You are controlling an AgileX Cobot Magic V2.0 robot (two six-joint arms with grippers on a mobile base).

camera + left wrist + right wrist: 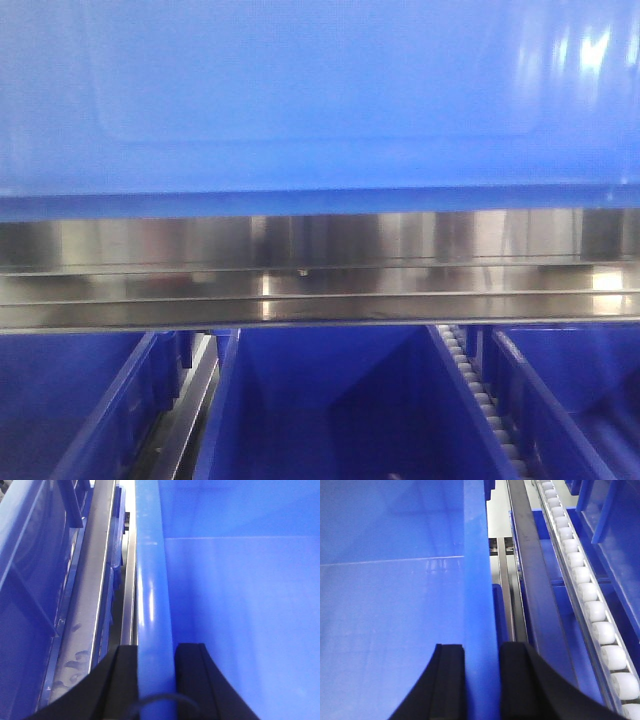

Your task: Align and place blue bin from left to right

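Shelving of darker blue bins (330,400) in rows filled the lower part of the front view, with a white roller track (585,595) between two of them and a shiny steel rail (320,270) running across above. Over that rail, the blue bin (300,90) spanned the whole width of the view, its long axis lying left to right. Whether it rested on anything or hung free could not be told.

The left jaws were pinching the bin's thick rim (152,605), one black pad outside the wall and one inside, with the bin's hollow on the inner side. The right jaws clamped the opposite wall (480,580) the same way, so the bin sat directly between the two arms and neither was nearer than the other. Both gripped walls ran straight away from the wrists, so any sideways shift along the rail would likely need both arms moving together to keep the bin square.

No brand, label or readable writing showed anywhere.
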